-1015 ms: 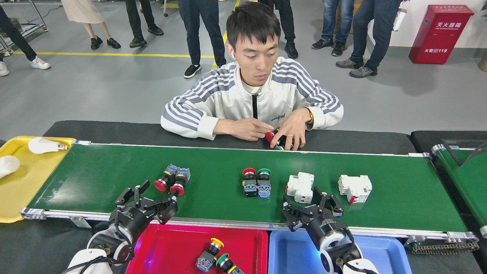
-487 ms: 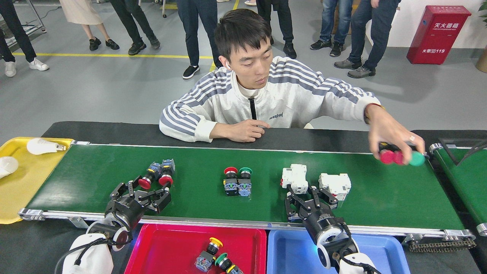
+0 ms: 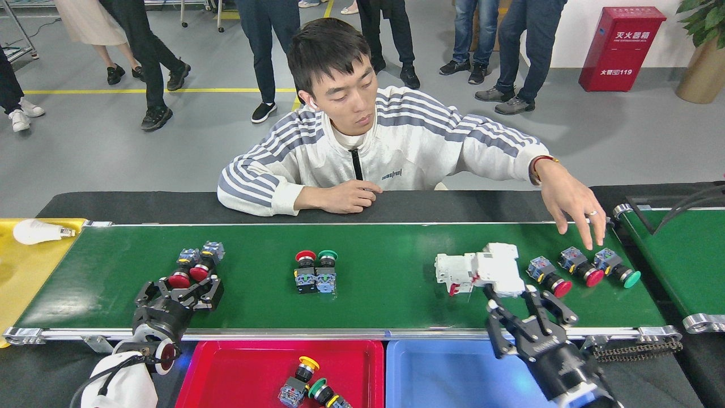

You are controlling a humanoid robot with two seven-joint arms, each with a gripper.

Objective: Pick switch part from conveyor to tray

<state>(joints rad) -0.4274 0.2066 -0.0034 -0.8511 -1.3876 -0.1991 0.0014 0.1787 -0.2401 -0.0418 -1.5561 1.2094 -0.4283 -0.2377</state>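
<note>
One white breaker lies on the conveyor [image 3: 385,306], right of centre. The right gripper [image 3: 524,317] holds another above the belt. Beside the breakers lie three push buttons [image 3: 583,272], under a person's open hand [image 3: 575,201]. The left gripper [image 3: 180,296] is closed on a pair of red buttons [image 3: 192,269], gripping them. Mid-belt stand a red and green pair [image 3: 315,272]. Below are a red tray [image 3: 238,374] with switch parts [image 3: 308,385] and a blue tray [image 3: 447,377].

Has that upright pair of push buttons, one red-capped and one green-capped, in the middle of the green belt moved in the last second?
Yes. The upright red-capped and green-capped button pair has drifted left along the glossy green conveyor belt, now standing above the red plastic tray.
</note>
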